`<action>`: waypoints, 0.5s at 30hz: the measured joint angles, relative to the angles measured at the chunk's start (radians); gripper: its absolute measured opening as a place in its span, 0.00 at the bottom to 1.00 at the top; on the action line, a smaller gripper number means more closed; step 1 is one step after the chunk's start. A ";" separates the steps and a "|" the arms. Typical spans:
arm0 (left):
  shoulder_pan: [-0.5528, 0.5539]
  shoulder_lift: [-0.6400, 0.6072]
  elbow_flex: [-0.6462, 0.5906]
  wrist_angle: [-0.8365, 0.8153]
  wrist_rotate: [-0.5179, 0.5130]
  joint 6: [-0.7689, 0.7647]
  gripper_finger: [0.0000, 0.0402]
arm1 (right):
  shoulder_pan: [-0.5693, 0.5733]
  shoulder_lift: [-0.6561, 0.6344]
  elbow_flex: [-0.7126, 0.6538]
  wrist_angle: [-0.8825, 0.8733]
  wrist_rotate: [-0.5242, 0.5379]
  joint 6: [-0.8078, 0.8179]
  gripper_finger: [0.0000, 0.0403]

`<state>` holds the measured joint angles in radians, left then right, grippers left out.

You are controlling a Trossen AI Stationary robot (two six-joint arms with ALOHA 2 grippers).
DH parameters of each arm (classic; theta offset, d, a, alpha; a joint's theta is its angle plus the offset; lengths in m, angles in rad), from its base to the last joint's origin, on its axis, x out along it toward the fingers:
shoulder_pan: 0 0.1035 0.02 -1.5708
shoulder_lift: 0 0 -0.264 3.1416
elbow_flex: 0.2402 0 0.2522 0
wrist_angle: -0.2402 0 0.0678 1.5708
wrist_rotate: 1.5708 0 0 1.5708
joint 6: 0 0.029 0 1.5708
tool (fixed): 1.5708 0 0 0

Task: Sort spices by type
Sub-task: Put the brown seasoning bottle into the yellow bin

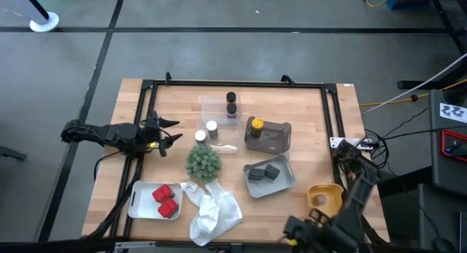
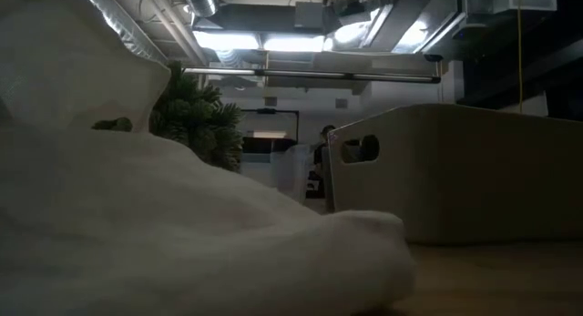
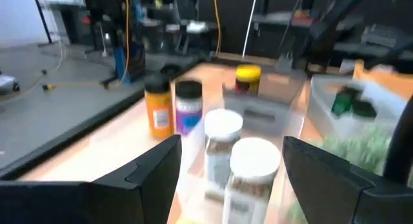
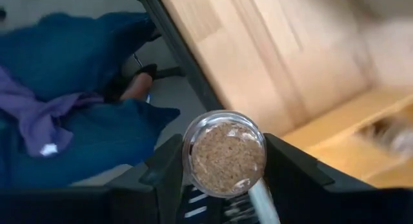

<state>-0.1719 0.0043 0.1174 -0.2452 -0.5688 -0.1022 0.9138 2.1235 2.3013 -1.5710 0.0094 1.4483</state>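
Note:
Two white-capped jars (image 1: 206,130) stand on the table just beyond my left gripper (image 1: 174,133), which is open and level at the table's left. In the left wrist view they (image 3: 240,150) show ahead, between its fingers. Two dark jars (image 1: 231,104) stand in a clear tray and a yellow-capped jar (image 1: 257,125) in a grey one. Red packets (image 1: 165,198) lie in a white tray, and dark grey blocks (image 1: 264,173) in another. My right gripper (image 4: 224,161) is at the near right edge (image 1: 295,227), pointing down and shut on a clear jar of tan grains (image 4: 224,153). My right gripper pinches the clear jar's round wall (image 4: 187,156) between its two fingers, one on each side. The fingers come from above and point down. The jar's round clear end faces the wrist camera, and the jar hangs clear above the table's near edge.
A yellow tray (image 1: 325,198) holding a tan piece sits near the right arm. A green plant (image 1: 203,162) and a white plastic bag (image 1: 215,213) occupy the near middle; the bag fills the left of the low view (image 2: 182,225). A person in blue (image 4: 84,75) is beyond the near edge.

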 joint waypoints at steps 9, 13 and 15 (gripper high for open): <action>0.000 0.000 0.000 -0.131 0.006 -0.031 0.63 | 0.161 0.000 -0.063 0.001 0.055 0.368 0.46; 0.000 0.000 0.000 -0.132 0.013 0.004 0.63 | 0.204 0.000 -0.131 0.000 0.050 0.456 0.46; 0.000 0.000 0.000 -0.132 0.013 -0.001 0.63 | 0.217 0.001 -0.162 0.000 0.050 0.474 0.46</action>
<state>-0.1719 0.0044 0.1177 -0.3771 -0.5560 -0.1029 1.1310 2.1242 2.1396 -1.5708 0.0596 1.9227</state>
